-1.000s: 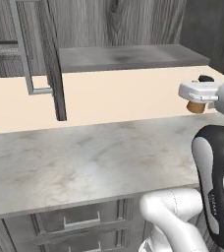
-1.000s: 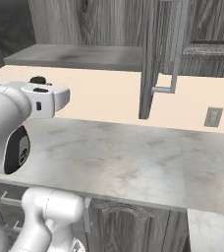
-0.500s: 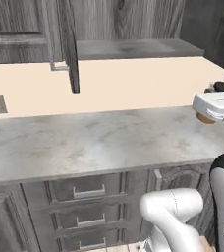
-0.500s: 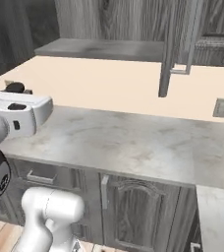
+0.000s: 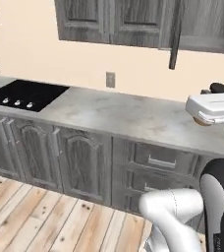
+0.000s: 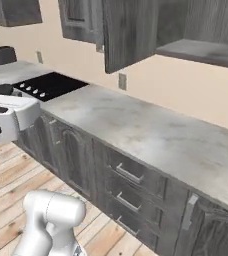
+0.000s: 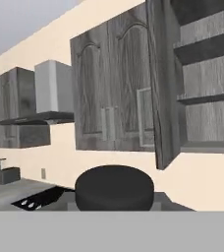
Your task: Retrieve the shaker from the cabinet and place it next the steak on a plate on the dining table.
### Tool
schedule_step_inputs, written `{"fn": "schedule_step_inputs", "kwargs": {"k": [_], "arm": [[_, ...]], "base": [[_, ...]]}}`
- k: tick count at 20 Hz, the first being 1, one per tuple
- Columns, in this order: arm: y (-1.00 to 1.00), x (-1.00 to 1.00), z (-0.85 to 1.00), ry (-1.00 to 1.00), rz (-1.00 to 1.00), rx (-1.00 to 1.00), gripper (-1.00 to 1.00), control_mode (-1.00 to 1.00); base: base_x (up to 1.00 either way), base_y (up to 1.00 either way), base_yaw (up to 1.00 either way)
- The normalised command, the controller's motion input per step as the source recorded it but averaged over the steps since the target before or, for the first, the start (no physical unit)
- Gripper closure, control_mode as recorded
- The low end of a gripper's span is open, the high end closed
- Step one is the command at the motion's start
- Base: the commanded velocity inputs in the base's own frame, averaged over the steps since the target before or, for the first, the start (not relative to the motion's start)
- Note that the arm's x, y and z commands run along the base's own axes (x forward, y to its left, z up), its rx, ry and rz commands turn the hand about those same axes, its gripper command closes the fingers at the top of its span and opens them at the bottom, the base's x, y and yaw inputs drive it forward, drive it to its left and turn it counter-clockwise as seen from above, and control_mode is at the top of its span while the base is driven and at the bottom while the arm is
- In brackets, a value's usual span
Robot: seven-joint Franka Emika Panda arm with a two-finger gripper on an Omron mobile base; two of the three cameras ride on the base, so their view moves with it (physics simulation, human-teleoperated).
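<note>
Cooktop (image 5: pixel 28 94), black and set flush in the grey bench (image 5: pixel 133 115), lies at the left of the left base view, with dark panelled base cabinets (image 5: pixel 82 162) below it and a plank floor (image 5: pixel 30 216) in front. A wall socket (image 5: pixel 110 79) sits on the cream wall behind the bench. Farther right, the wall cabinet (image 5: pixel 202 24) stands open, its door (image 5: pixel 174 34) edge-on with the shelf beside it. At the far right the hand (image 5: pixel 208 110) is closed on the shaker (image 5: pixel 202 121), whose orange-brown body shows just beneath the white wrist, held over the floor in front of the bench. In the hand view the shaker's dark cap (image 7: pixel 114 187) rises at the bottom centre, the open cabinet's shelves (image 7: pixel 207 98) to its upper right.
</note>
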Motion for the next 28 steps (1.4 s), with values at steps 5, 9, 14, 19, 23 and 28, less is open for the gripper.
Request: {"fn": "schedule_step_inputs", "kwargs": {"k": [5, 9, 14, 19, 23, 28], "arm": [[0.00, 0.00, 0.00, 0.00, 0.00, 0.00, 1.00, 1.00], [0.00, 0.00, 0.00, 0.00, 0.00, 0.00, 1.00, 1.00], [0.00, 0.00, 0.00, 0.00, 0.00, 0.00, 1.00, 1.00], [0.00, 0.00, 0.00, 0.00, 0.00, 0.00, 1.00, 1.00], [0.00, 0.00, 0.00, 0.00, 0.00, 0.00, 1.00, 1.00], [0.00, 0.00, 0.00, 0.00, 0.00, 0.00, 1.00, 1.00]], "base": [[-0.07, 0.21, 1.00], [-0.05, 0.03, 1.00], [-0.12, 0.04, 1.00], [-0.08, 0.10, 0.99], [-0.01, 0.44, 0.80], [0.15, 1.00, 0.17]]}}
